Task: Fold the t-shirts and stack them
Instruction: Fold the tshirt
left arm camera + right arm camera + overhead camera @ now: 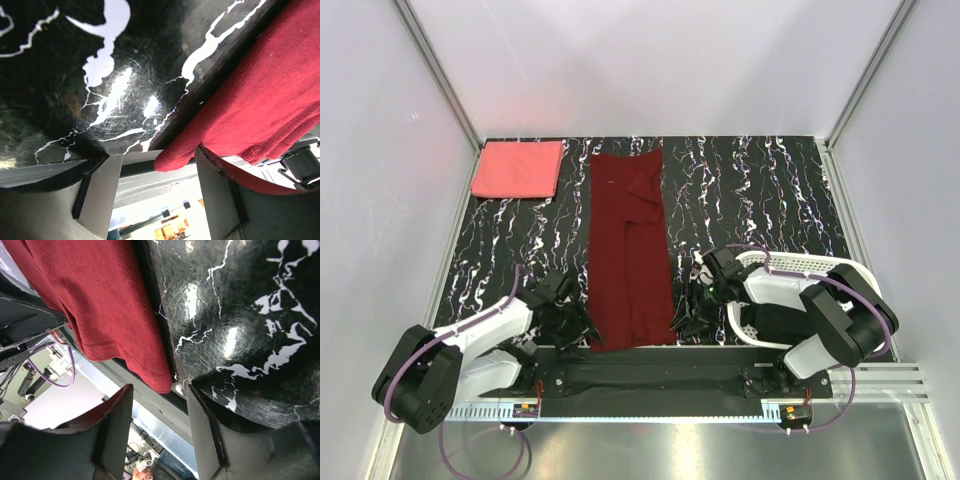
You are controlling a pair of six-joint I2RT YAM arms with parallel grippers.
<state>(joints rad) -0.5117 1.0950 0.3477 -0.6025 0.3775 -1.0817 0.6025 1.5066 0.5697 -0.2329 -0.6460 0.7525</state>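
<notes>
The left gripper (157,205) has its jaws moderately apart with nothing clamped between them. The near left corner of the maroon shirt (260,100) sits at the mouth of the gap, and the cloth edge runs along the right-hand finger (220,195) (whether cloth and finger touch cannot be determined). The right gripper (157,440) is also parted to a medium width and empty, with the near right corner of the same shirt just beyond its fingertips. Both grippers are low over the black marbled table (740,200), one at each near corner of the shirt. The shirt lies flat in the middle of the table, folded lengthwise into a long narrow strip that runs from the near edge to the far edge. A coral shirt (518,168), folded into a compact rectangle, rests at the far left corner, well apart from the maroon one. A white lattice basket (820,265) sits at the near right, partly under the right arm.
</notes>
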